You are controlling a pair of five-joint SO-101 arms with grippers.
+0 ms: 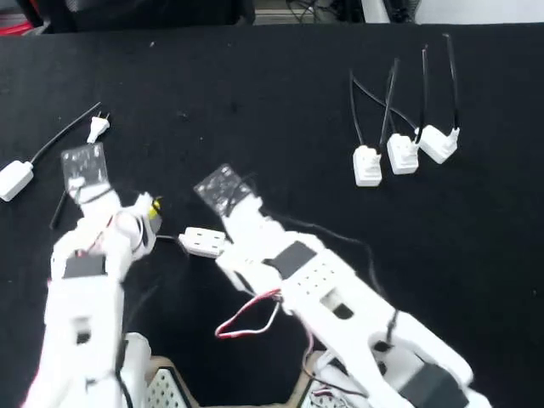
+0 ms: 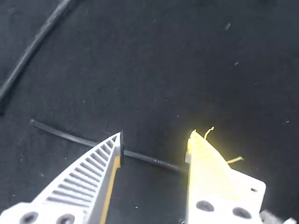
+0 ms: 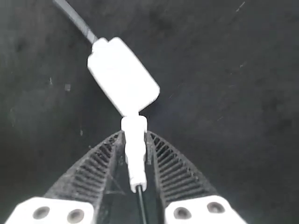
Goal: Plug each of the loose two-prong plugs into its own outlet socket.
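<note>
**A:** Right side status?

**B:** Right gripper (image 3: pixel 135 139) is clamped on a white plug (image 3: pixel 134 161), one finger on each side. The plug's nose butts against the end of a white socket (image 3: pixel 122 77), with no prongs showing between them. A dark lead (image 3: pixel 77 21) exits the socket's far end.

**A:** Left?

**B:** Left gripper (image 2: pixel 155 135) has its jaws spread and holds nothing. Both fingers sit over a thin black cable (image 2: pixel 65 134) lying on the black table (image 2: pixel 187 56).

**A:** Rest of the set?

**B:** From the high view:
- A loose plug (image 1: pixel 99 127) on its cord sits far left, near the left arm.
- An edge socket (image 1: pixel 14 179) is at the table's left border.
- A middle socket (image 1: pixel 202 241) lies between the two arms, just beside the right one.
- A row of three sockets (image 1: pixel 403 154) sits upper right, well apart from both arms, with cords running up. Can't tell whether those are plugged.
</note>
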